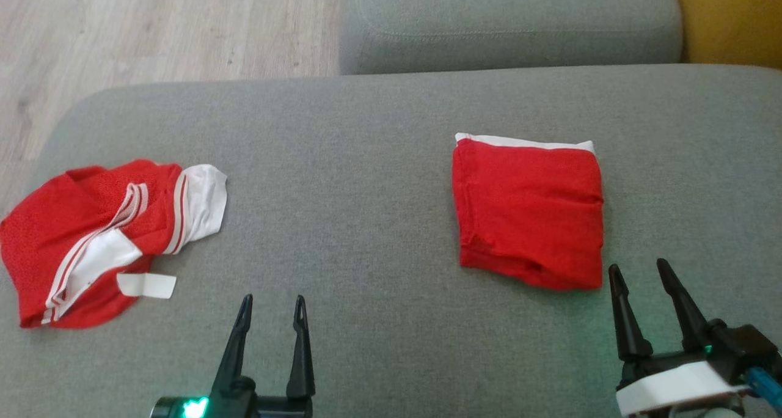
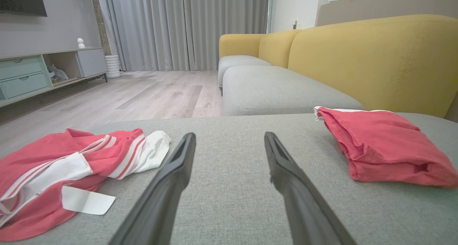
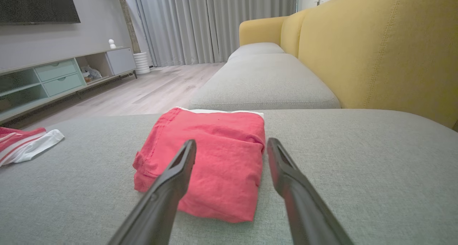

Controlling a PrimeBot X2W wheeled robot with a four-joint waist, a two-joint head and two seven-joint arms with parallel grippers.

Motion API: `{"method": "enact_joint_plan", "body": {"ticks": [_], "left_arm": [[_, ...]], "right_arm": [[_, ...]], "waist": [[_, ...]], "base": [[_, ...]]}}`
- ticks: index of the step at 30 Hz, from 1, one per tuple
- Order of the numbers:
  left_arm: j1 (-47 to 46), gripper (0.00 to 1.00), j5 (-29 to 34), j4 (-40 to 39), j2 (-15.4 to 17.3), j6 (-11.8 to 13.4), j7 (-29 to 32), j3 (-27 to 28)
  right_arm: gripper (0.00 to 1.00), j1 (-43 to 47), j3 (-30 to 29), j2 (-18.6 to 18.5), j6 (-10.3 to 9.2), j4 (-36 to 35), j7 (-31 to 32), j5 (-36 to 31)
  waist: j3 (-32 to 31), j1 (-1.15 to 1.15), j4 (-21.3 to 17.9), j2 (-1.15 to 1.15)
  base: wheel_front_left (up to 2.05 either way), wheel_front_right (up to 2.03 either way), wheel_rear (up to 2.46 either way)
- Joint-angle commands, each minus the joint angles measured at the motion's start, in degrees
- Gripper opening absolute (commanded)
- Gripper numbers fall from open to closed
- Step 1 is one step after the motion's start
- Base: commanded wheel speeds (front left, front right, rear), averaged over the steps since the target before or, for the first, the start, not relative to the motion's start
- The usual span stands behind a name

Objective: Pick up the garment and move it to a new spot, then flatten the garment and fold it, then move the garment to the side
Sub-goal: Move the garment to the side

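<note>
Grey sofa cushion [image 1: 379,161] spreads across the head view, with pale wood floor [image 1: 153,27] at 11 o'clock and a yellow sofa back [image 2: 375,58] behind it in the left wrist view. Out at 3 o'clock sits the folded red garment [image 1: 528,213], a neat square packet lying flat, a white band showing along its far edge. Over at 8 o'clock, well apart from it, the crumpled red-and-white garment [image 1: 91,234] lies bunched near the cushion's edge, striped trim twisted across it and a white tag [image 1: 146,285] poking out on the near side.

Left claw [image 1: 273,305] comes in at 6 o'clock, fingers apart, nothing between them, over bare cushion between the two garments. Right claw [image 1: 638,270] is at 4 o'clock, fingers spread and empty too, tips just beside the folded packet's near right corner. From the right wrist view that packet lies straight ahead beyond the fingers, with grey curtains [image 3: 214,23] far behind.
</note>
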Motion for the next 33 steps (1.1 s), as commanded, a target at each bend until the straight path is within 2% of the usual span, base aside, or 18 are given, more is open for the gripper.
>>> {"method": "enact_joint_plan", "body": {"ticks": [1, 8, 13, 17, 18, 22, 23, 24, 25, 33], "left_arm": [[-2.1, 1.00, -0.3, -2.1, -0.1, 0.4, -0.3, 1.2], [-4.7, 1.00, -0.4, -2.6, -0.1, 1.3, -0.3, -0.3], [-6.8, 1.00, -1.0, -2.6, -0.1, 2.0, -0.3, -1.6], [-8.4, 1.00, -2.2, -2.6, -0.1, 2.4, -0.3, -2.3], [-8.4, 1.00, -2.2, -2.6, -0.1, 2.4, -0.3, -2.3], [-9.4, 1.00, -3.6, -2.9, -0.1, 2.9, -0.3, -2.8], [-9.6, 1.00, -3.9, -2.9, -0.1, 2.9, -0.3, -2.9], [-9.8, 1.00, -4.3, -3.0, -0.1, 3.0, -0.3, -2.9], [-10.0, 1.00, -4.4, -3.1, -0.1, 3.1, -0.3, -2.8], [-11.6, 1.00, -2.0, -3.6, -0.1, 3.5, -0.3, -2.5]], "right_arm": [[1.00, -2.0, 0.7, -1.1, -0.04, -1.4, -0.6, -0.5], [1.00, -8.2, 0.0, -2.7, -0.04, 2.5, -0.6, -0.7], [1.00, -16.1, -0.4, -4.2, -0.04, 11.3, -0.6, 0.6], [1.00, -21.5, 1.1, -5.1, -0.04, 20.4, 1.2, 4.1], [1.00, -21.5, 1.1, -5.1, -0.04, 20.4, 1.2, 4.1], [1.00, -24.5, 4.4, -5.0, -0.04, 25.9, 4.9, 12.4], [0.91, -24.9, 5.8, -5.2, -0.04, 26.4, 5.6, 14.5], [0.37, -25.2, 7.0, -5.6, -0.04, 26.6, 5.7, 16.3], [0.00, -25.6, 8.0, -6.2, -0.04, 26.4, 5.4, 17.9], [0.00, -28.9, 10.9, -13.5, -0.04, 23.5, 2.5, 27.1]], "waist": [[1.0, 0.00, 0.4, 0.00], [6.5, 0.00, 1.2, 0.00], [10.0, 0.00, 1.6, 0.00], [11.8, 0.00, 2.0, 0.00], [11.8, 0.00, 2.0, 0.00], [13.1, 0.00, 2.3, 0.00], [13.4, 0.00, 2.3, 0.00], [13.7, 0.00, 2.2, 0.00], [14.0, 0.00, 2.1, 0.00], [17.8, 0.00, -1.8, 0.00]], "base": [[0.00, 0.00, 0.00], [0.00, 0.00, 0.00], [0.00, 0.00, 0.00], [0.00, 0.00, 0.00], [0.00, 0.00, 0.00], [0.00, 0.00, 0.00], [0.00, 0.00, 0.00], [0.00, 0.00, 0.00], [0.00, 0.00, 0.00], [0.00, 0.00, 0.00]]}}
